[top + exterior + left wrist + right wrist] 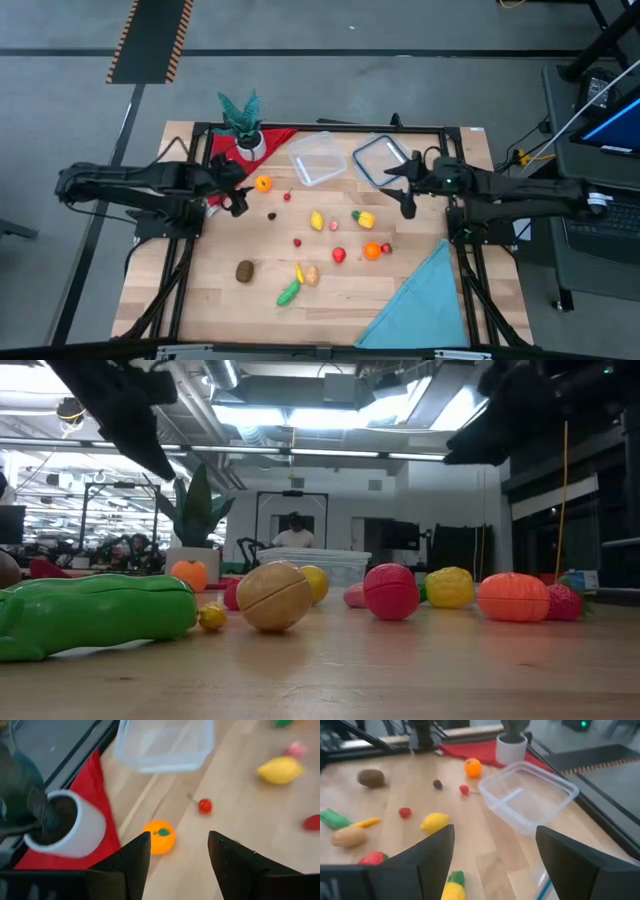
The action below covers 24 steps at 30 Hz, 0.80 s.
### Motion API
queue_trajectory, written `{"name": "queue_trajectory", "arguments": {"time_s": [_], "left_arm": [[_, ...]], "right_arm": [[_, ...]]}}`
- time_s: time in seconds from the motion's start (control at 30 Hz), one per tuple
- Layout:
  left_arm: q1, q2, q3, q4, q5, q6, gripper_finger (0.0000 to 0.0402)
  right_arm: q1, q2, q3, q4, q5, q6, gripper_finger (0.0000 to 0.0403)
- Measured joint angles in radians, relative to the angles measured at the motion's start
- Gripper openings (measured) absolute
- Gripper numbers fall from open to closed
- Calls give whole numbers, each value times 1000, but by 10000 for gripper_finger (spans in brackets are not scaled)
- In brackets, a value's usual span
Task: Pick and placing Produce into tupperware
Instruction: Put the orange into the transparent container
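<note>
left hand (179,857) open, empty | orange (159,836) just ahead | tupperware (165,742) beyond

Overhead, table-level, two wrist views; shared tupperware (316,157).

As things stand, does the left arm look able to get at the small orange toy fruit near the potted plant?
Probably yes. The left tool is open and hangs just short of the small orange toy fruit, with bare wooden table around it. The white plant pot stands close beside.

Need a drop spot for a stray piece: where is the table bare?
Bare wood lies along the left edge around the brown kiwi, and between the tupperware and the lemon. It is crowded from the green piece to the orange piece.
</note>
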Motion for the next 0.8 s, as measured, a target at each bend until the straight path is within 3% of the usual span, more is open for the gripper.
{"name": "queue_trajectory", "arguments": {"time_s": [0.3,0.63,0.8], "left_arm": [[0,88,0,-5,-1,-3,194],[0,89,1,-4,-31,2,266],[0,89,1,-4,-15,2,282]], "right_arm": [[-3,94,3,-2,23,-3,282],[-3,108,3,2,23,12,282],[-3,108,3,1,23,17,282]]}}
